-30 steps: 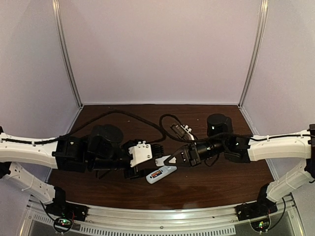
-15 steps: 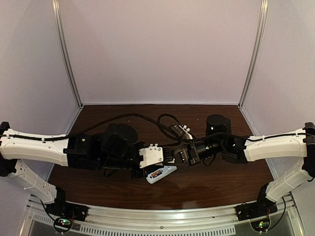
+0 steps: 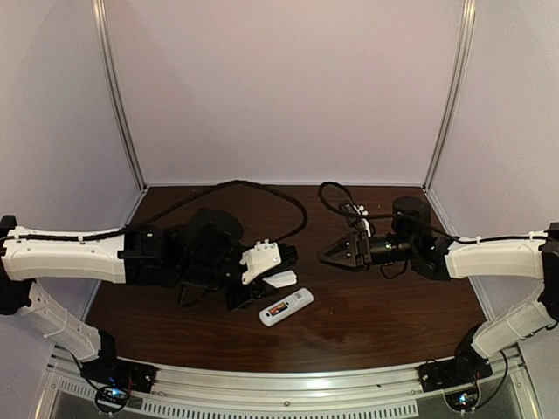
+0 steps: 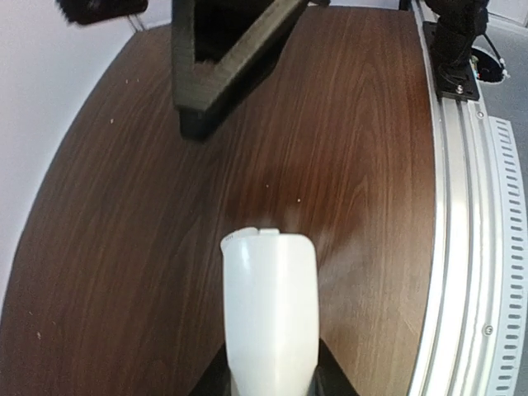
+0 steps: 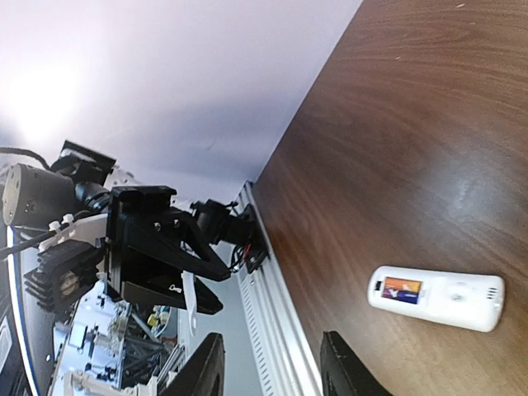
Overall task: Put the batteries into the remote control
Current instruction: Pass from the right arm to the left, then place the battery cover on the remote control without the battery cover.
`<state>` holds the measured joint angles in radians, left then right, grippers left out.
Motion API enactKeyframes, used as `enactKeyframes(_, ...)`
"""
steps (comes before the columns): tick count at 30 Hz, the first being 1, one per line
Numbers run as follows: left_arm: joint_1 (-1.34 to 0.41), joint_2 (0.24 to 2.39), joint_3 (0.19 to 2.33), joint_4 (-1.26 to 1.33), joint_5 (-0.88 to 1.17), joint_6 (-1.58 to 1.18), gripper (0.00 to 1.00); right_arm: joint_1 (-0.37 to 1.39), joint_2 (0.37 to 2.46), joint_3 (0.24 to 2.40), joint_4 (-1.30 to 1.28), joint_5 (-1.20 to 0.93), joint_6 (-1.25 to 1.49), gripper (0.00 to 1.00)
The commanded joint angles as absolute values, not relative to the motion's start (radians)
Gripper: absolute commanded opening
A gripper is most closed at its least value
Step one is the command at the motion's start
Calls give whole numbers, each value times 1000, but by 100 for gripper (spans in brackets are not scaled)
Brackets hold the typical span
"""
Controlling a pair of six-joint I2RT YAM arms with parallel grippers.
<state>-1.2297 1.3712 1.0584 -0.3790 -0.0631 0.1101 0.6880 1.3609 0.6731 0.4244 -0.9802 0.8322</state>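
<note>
Soft, even light. Faint sheen on the table (image 3: 393, 325) at lower centre. The close white cover (image 4: 270, 313) looks blurred and washed out. Glare fills the right wrist view's upper left.

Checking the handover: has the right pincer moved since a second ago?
Yes: the right pincer has backed off rightward, away from the unmoved remote control.

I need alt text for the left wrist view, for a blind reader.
The left fingers grip a white plastic piece over a dark wooden table. The right arm's black fingers show at the top; a metal rail runs along the right.
</note>
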Motion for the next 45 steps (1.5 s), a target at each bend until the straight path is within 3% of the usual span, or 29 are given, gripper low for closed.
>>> enactKeyframes(1,-1154,1419,1049,-458,82,-91,12,619,1322,632,326,-873,775,41)
enactKeyframes(8,-1095,1621,1144,-618,166,-186,10,597,1336,605,242,-792,711,39)
enactKeyframes(16,-1077,1797,1256,-696,183,-228,10,529,1358,554,329,-826,745,36)
enactKeyframes(45,-1065,1975,1438,-819,35,-266,12,499,1379,525,373,-874,730,34)
